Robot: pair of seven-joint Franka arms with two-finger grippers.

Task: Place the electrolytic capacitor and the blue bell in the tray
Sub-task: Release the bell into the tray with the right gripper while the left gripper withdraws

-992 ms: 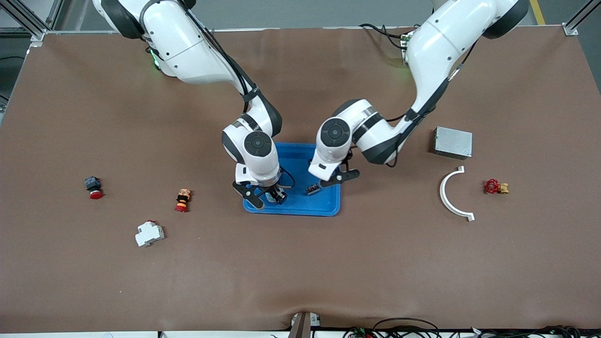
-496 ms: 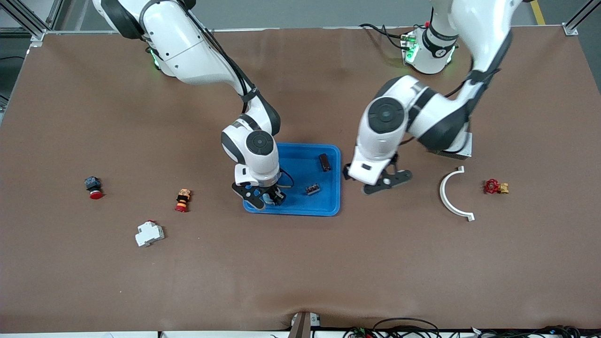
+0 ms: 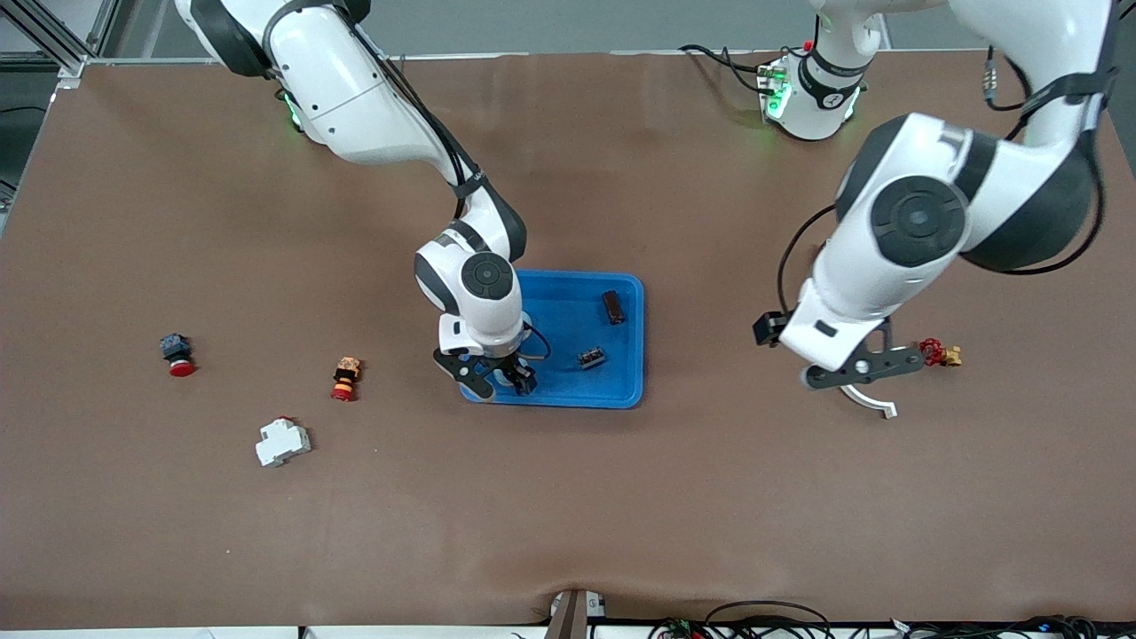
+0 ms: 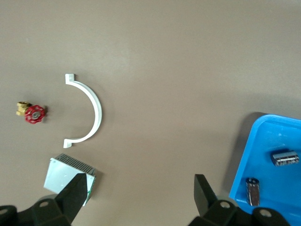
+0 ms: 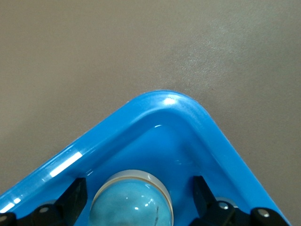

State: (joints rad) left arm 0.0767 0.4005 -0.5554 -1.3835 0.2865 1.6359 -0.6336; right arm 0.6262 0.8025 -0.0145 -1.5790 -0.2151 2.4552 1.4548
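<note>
Blue bell [image 5: 131, 200] sits in the tray [image 3: 621, 390] corner nearest the tabletop's front edge; my right gripper [image 3: 499, 377] straddles it, fingers spread, touching nothing. I should lift straight. Left gripper [image 3: 859, 368] open, empty.

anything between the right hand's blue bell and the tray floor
Nothing visible does. The blue bell sits between the open fingers of the right hand, already inside a corner of the tray, with only bare tray around it. The left hand is over the table, away from the tray.
</note>
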